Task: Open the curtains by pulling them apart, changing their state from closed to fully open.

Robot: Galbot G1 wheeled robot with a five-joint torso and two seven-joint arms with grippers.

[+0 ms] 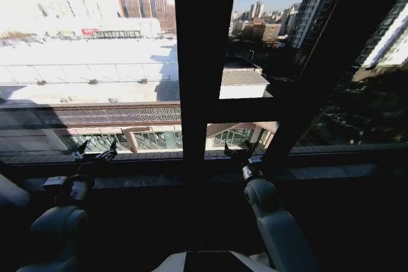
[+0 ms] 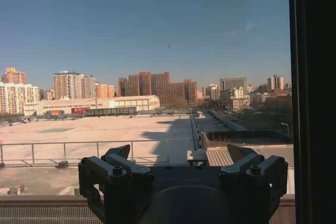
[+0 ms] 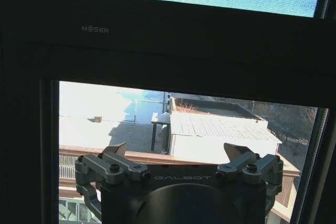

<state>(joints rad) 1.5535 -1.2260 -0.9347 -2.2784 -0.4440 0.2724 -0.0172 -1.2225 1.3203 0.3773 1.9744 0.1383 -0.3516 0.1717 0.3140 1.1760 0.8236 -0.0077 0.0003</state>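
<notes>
The curtains are out of view; the window glass ahead is bare, with rooftops and city blocks beyond it. My left gripper [image 1: 97, 149] is held up at the sill on the left, open with nothing between its fingers [image 2: 118, 152]. My right gripper [image 1: 238, 153] is raised just right of the dark centre post, also open and empty, its fingers [image 3: 116, 149] spread wide in front of the lower pane.
A thick dark vertical window post [image 1: 204, 62] stands between the two grippers, and a slanted bar [image 1: 319, 74] runs to its right. A dark crossbar [image 3: 184, 40] lies above the right gripper. The window sill [image 1: 159, 171] runs across just behind both grippers.
</notes>
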